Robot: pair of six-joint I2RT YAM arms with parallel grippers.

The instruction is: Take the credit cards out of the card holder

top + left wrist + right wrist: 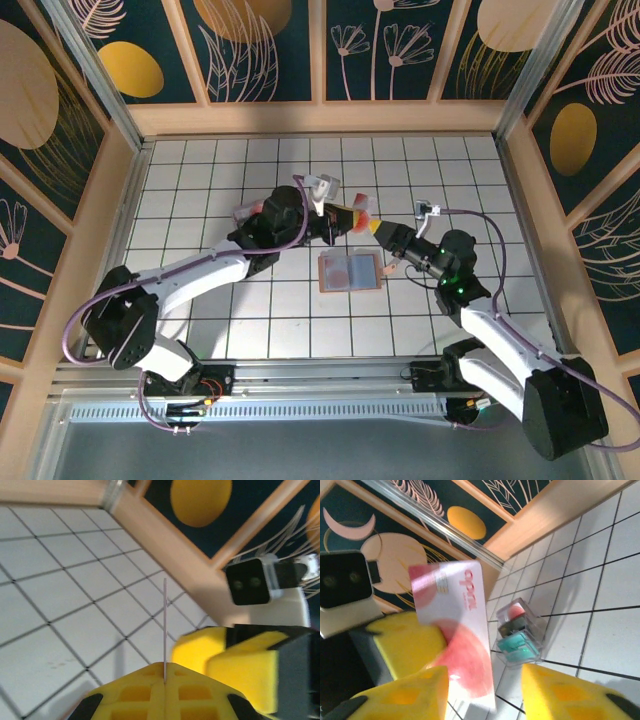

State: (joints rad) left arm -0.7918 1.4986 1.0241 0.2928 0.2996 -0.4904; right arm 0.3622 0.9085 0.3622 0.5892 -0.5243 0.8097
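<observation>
The card holder [350,271] lies open and flat on the tiled table, blue-grey inside an orange-tan border. Above its far edge my left gripper [340,222] is shut on a credit card [358,214]. In the left wrist view that card [164,630] stands edge-on, pinched between the yellow fingertips of the left gripper [164,666]. In the right wrist view the same card [457,630] is white with pink-red circles. My right gripper [485,695] is open around its lower end, with a wide gap on the right side. From above, the right gripper [380,231] meets the card from the right.
A small clear box [520,632] with red and teal contents stands on the tiles beyond the card; from above, the box [248,212] sits just beyond the left arm. Wooden walls [320,118] ring the table. Open tiles lie in front of the holder.
</observation>
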